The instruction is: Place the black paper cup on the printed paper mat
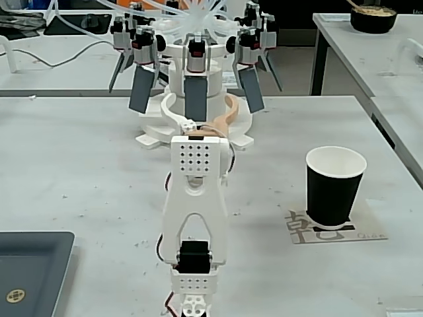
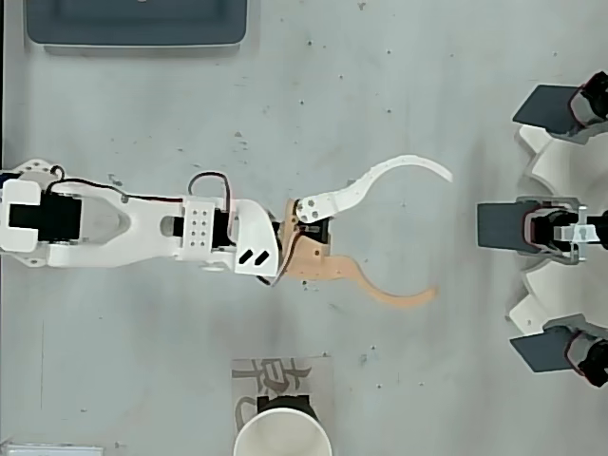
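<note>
The black paper cup (image 1: 335, 191) stands upright on the printed paper mat (image 1: 370, 228) at the right of the table in the fixed view. From overhead, the cup's white inside (image 2: 282, 435) shows at the bottom edge, covering the near part of the mat (image 2: 275, 372). My gripper (image 2: 439, 235) is open with nothing between its white finger and beige finger. It sits mid-table, well apart from the cup. In the fixed view the gripper (image 1: 198, 104) points away from the camera toward the far white device.
A white device with dark grey panels (image 1: 192, 86) stands just beyond the fingertips, at the right edge overhead (image 2: 551, 228). A dark grey tray (image 1: 33, 264) lies near the arm's base. A black bowl of pale food (image 1: 373, 18) sits on another table.
</note>
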`<act>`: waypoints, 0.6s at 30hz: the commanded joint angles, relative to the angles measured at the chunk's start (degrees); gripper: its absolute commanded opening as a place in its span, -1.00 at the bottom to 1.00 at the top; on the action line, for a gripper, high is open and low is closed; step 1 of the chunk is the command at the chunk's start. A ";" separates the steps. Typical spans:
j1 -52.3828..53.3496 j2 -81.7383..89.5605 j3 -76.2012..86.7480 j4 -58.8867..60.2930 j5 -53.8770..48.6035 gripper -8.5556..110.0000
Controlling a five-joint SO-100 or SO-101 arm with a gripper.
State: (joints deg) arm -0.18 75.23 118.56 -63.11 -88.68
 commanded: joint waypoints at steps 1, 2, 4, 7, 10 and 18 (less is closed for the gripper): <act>-0.62 -0.53 -4.83 0.88 -0.53 -0.37; -0.70 -1.23 -5.71 1.14 -0.70 -0.38; -1.05 -2.55 -7.47 1.32 -0.79 -0.39; -2.20 -4.04 -9.49 1.85 -0.79 -0.41; -3.16 -5.45 -11.25 2.20 -1.05 -0.47; -3.52 -7.73 -13.27 2.37 -1.23 -0.61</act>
